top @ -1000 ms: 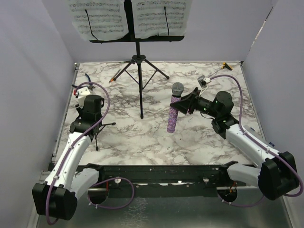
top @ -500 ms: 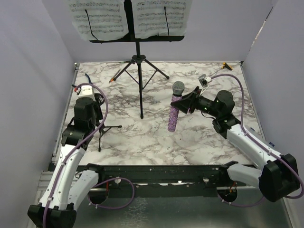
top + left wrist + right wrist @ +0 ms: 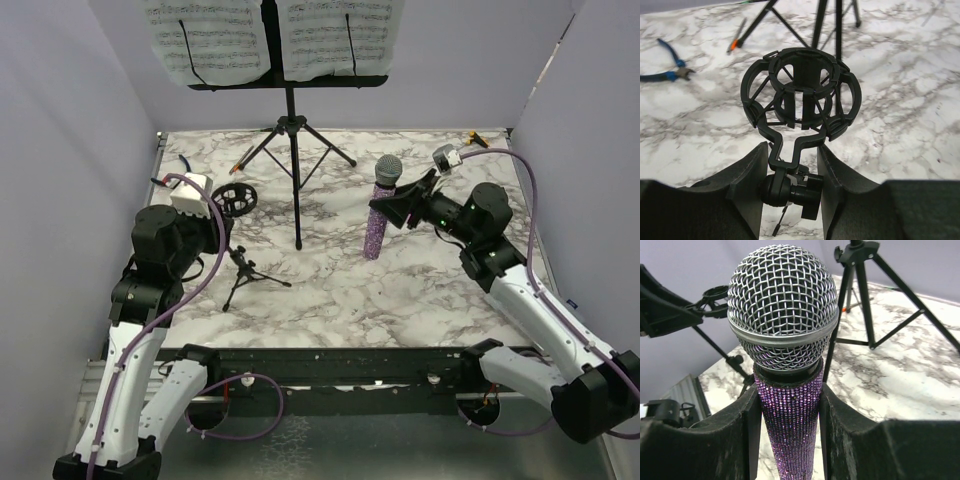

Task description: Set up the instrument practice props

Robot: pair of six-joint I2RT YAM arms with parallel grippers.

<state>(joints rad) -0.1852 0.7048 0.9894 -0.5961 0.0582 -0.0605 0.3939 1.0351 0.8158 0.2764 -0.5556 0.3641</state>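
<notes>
Two grips: left gripper (image 3: 792, 162) pinches the mic stand (image 3: 802, 75) neck, right gripper (image 3: 788, 407) the microphone (image 3: 782, 305) handle.

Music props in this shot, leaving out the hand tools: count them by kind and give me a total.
Stands: 2, the tall music stand and the small mic stand
Microphones: 1, the purple glitter microphone
Sheet-music pages: 2, side by side on the tall music stand's desk
Total: 5
</notes>
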